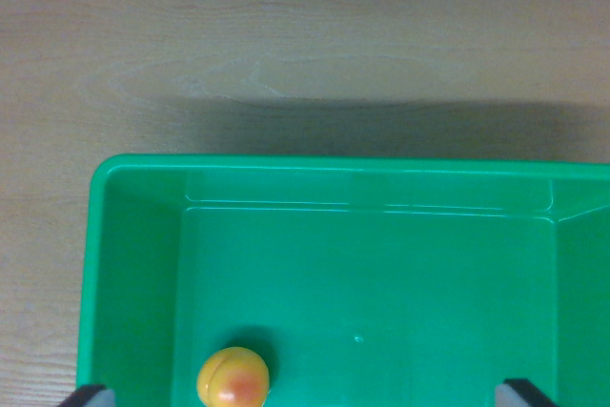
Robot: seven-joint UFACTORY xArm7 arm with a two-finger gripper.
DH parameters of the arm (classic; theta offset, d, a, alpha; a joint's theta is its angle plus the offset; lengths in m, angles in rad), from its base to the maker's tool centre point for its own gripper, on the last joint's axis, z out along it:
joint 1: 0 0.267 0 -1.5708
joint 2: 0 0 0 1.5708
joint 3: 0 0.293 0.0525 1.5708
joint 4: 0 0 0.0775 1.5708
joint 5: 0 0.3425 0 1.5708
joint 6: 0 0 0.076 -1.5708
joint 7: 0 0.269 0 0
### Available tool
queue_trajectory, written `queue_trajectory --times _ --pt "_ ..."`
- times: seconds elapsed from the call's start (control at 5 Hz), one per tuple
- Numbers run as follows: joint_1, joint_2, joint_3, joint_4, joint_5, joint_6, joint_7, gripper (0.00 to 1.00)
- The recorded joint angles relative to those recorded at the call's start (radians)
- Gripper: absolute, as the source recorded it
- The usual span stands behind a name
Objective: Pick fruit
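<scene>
Orange-yellow peach point(233, 377) in the green bin point(133, 264) looks light, smooth, probably slippery; grab across its widest part. Gripper point(305, 394) fingers spread wide, holding nothing.

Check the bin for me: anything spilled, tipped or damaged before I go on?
Nothing stands out. The green bin sits flat on the wooden table, and one peach-like fruit rests intact on its floor.
</scene>
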Motion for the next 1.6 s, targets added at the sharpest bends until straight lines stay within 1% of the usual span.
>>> queue_trajectory --times 0.2,0.4,0.6,0.8,1.0,1.2,1.4,1.6 --pt "0.0 0.0 0.0 0.0 0.0 0.0 0.0 0.0" --pt "0.0035 0.007 0.004 -0.021 -0.0012 -0.023 -0.003 0.0" --pt "0.0035 0.007 0.004 -0.021 -0.0012 -0.023 -0.003 0.0" --pt "0.0076 0.014 0.008 -0.046 -0.0027 -0.051 -0.006 0.0" --pt "0.0076 0.014 0.008 -0.046 -0.0027 -0.051 -0.006 0.0" --pt "0.0125 0.024 0.013 -0.075 -0.0044 -0.083 -0.009 0.0" --pt "0.0125 0.024 0.013 -0.075 -0.0044 -0.083 -0.009 0.0" --pt "0.0178 0.034 0.019 -0.108 -0.0063 -0.118 -0.013 0.0"
